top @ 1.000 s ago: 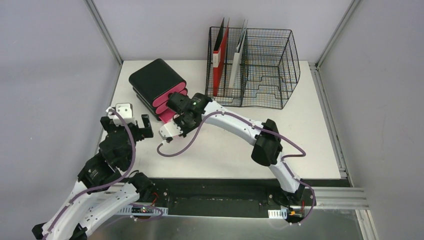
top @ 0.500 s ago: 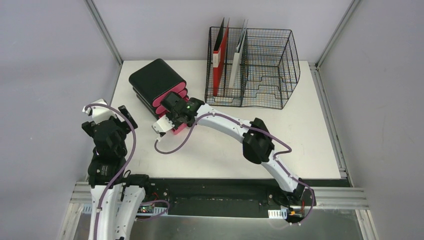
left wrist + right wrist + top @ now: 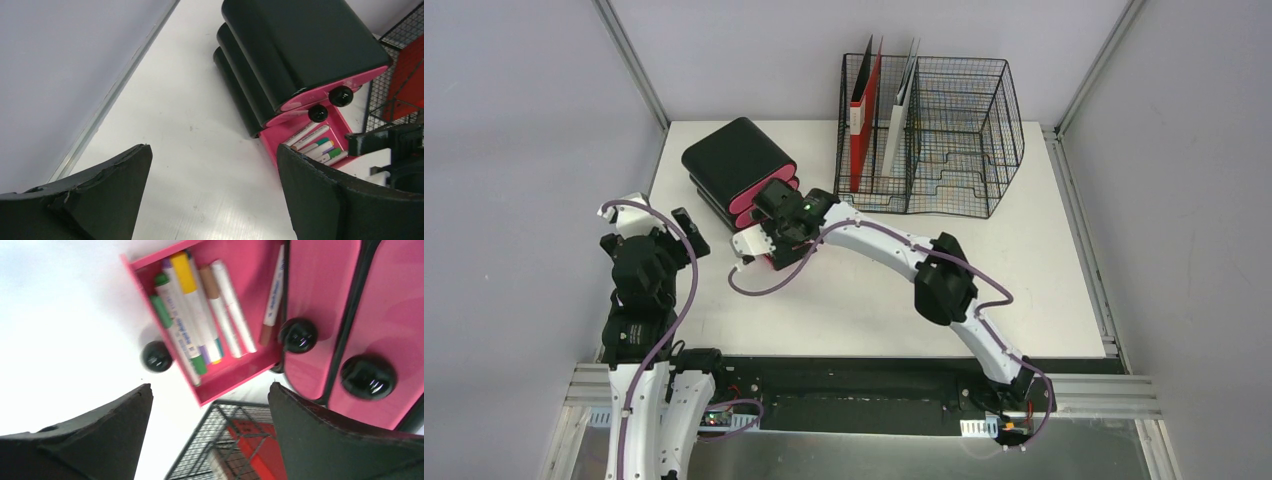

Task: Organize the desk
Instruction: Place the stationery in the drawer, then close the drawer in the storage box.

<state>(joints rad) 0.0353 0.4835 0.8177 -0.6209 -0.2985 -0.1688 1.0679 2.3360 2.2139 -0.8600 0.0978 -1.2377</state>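
On the white desk stands a black drawer unit with pink drawer fronts. Its bottom drawer is pulled out and holds several markers; a brown-tipped one lies across the back of its open part. My right gripper hovers open just above this drawer with nothing between its fingers. In the top view it sits at the drawer's front. My left gripper is open and empty over bare desk at the left, looking at the drawer unit and the markers.
A black wire-mesh rack stands at the back with a red folder and a white one upright in it; its corner shows under my right gripper. An aluminium rail and grey wall bound the desk's left edge.
My right gripper has gone from shut to open over the pulled-out drawer. The left arm has drawn back from the drawer unit toward the desk's left edge.
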